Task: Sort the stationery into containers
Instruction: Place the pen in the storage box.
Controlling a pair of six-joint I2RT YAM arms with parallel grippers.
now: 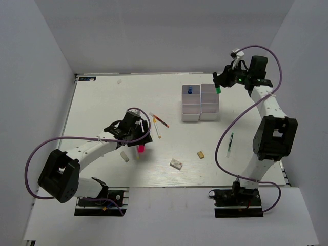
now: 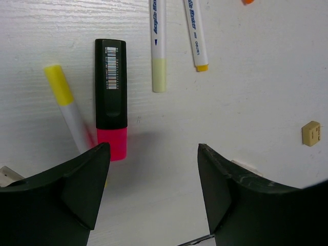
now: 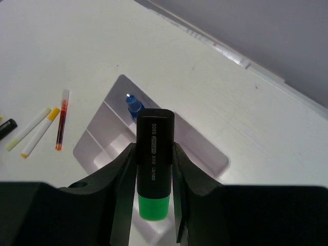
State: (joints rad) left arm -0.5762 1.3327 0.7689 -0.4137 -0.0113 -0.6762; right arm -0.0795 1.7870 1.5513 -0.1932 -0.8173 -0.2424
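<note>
My left gripper (image 1: 137, 137) is open and empty, low over the table (image 2: 154, 169). Just ahead of its left finger lies the pink-black marker (image 2: 111, 97) (image 1: 140, 149), with a yellow-capped pen (image 2: 66, 105) beside it. Two white pens (image 2: 158, 46) lie farther on. My right gripper (image 1: 220, 83) is shut on the green-black marker (image 3: 155, 133) and holds it above the white containers (image 1: 190, 116) (image 3: 102, 138). The blue-capped bottle (image 1: 189, 90) (image 3: 133, 106) stands in the far left bin.
A tan eraser (image 1: 201, 154) (image 2: 311, 133), a white eraser (image 1: 176, 163) and a grey eraser (image 1: 124, 156) lie near the front. A red pen (image 1: 162, 121) (image 3: 61, 119) lies left of the bins. A dark thin pen (image 1: 230, 143) lies by the right arm.
</note>
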